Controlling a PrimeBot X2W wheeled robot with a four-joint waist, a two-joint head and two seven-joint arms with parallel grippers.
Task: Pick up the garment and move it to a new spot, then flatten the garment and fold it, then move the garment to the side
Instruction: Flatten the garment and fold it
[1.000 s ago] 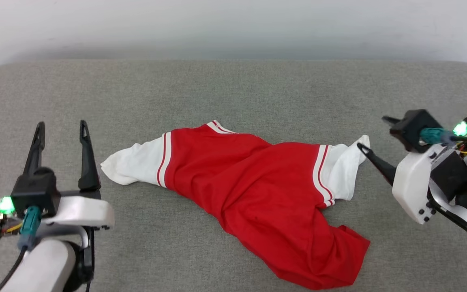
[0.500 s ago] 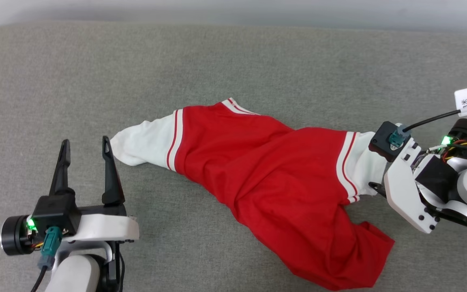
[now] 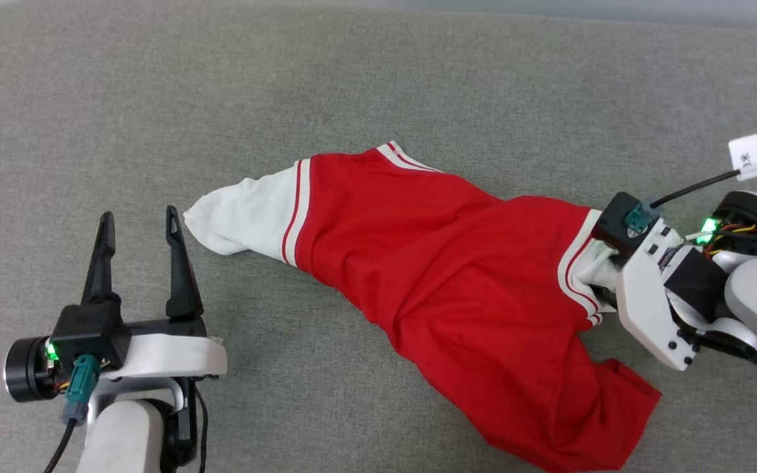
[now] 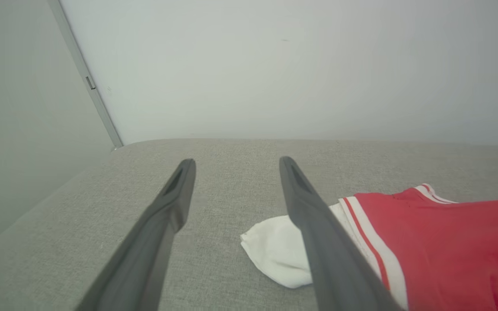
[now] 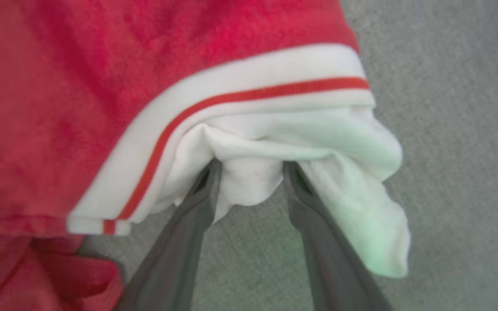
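The red shirt lies crumpled on the grey fabric surface, spread between the two arms. The left gripper hovers above the surface with its fingers spread wide and nothing between them. One white sleeve lies just ahead of and beside the finger nearer the shirt. The right gripper has its fingers partly apart, with their tips pushed into the other white sleeve. A bunch of that cloth sits between them and touches both. Whether they are pinching it firmly cannot be told.
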